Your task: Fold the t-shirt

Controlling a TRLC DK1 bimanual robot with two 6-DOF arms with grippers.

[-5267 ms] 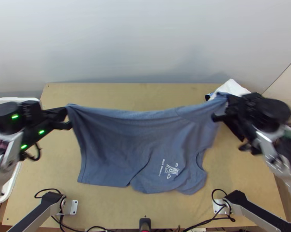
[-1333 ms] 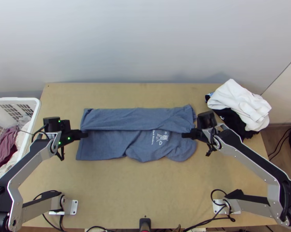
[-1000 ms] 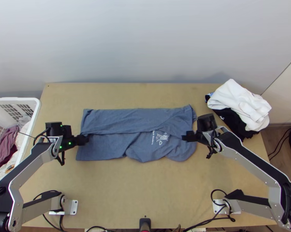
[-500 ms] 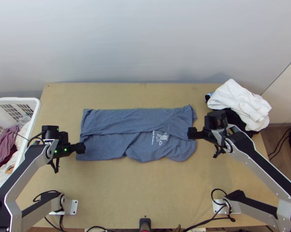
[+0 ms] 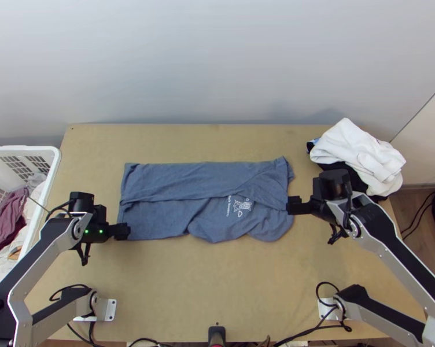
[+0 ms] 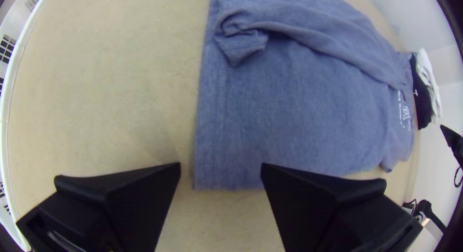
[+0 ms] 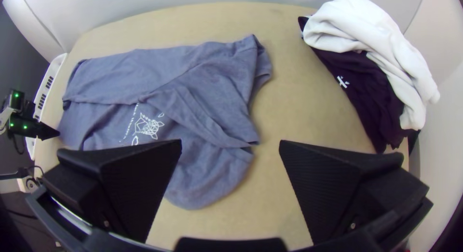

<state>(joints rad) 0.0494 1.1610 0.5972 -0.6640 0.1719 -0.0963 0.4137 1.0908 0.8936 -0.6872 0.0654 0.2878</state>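
Free table (image 5: 217, 272) nearside of t-shirt (image 5: 200, 179), clothes pile (image 5: 359, 156) (an obstacle) far right

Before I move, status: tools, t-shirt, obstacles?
Left tool open at near left corner of t-shirt. Right tool open at its right edge. Folded over partway, print showing. White cloth off at far right.

A robot lab or workshop, it seems: two arms (image 5: 29, 263) mounted on a wooden table (image 5: 217, 289) (laundry basket (image 5: 21, 148) alongside).
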